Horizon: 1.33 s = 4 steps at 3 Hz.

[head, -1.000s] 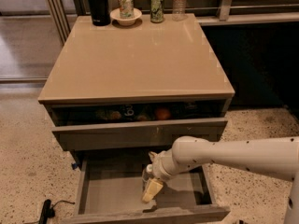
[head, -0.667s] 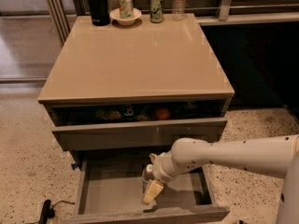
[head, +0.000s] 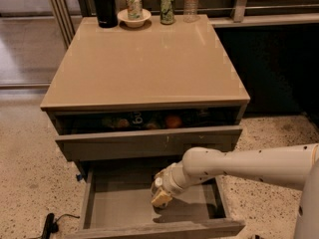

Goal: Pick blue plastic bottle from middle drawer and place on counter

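One gripper, low inside the middle drawer, near the centre, nosed down toward the drawer floor. Pressed right up against it, the blue plastic bottle, white cap peeking out on the far side; standing or tilted, hard to say. Clamped on it or merely around it? Cannot tell from this angle. Grasp-and-lift stage, by the look of things.

Now the how. Confirm a firm hold on the bottle's body, not the cap, before any lift. Then up gently, no sideways drag against the drawer's side walls. Mind the overhang: just above and behind, the upper drawer, part open, an orange showing inside, front jutting over the far part of the opening. So draw toward the near side first, enough to clear that front, arm included.

Higher up, the desk, wide and tan, thin edge proud of the drawers. Swing out round that edge, never up into it. Plenty of bare top near and middle. Along the far edge, a black flask, a bowl holding one can, another can, a ribbed clear bottle. Aim well short of that row, set down upright, release only once settled.
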{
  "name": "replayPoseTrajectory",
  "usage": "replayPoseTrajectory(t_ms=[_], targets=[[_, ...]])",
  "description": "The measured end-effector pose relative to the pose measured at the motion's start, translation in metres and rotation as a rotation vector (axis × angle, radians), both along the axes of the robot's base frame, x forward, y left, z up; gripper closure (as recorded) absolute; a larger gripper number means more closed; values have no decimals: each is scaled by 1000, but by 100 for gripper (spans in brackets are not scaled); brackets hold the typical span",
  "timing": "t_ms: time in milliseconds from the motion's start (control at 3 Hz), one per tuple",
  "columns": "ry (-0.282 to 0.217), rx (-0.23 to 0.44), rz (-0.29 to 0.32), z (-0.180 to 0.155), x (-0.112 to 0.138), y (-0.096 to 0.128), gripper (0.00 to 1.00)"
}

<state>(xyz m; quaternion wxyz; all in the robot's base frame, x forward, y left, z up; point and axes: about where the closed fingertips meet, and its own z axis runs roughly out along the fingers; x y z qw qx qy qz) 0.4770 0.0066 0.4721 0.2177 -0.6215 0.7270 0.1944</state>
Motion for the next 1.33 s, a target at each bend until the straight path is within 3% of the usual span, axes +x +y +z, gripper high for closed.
replayPoseTrajectory(t_ms=[333, 667, 1333], targets=[[0, 0, 0, 0, 0, 0, 72], [0, 0, 0, 0, 0, 0, 96], [-1, 3, 4, 5, -3, 1, 100]])
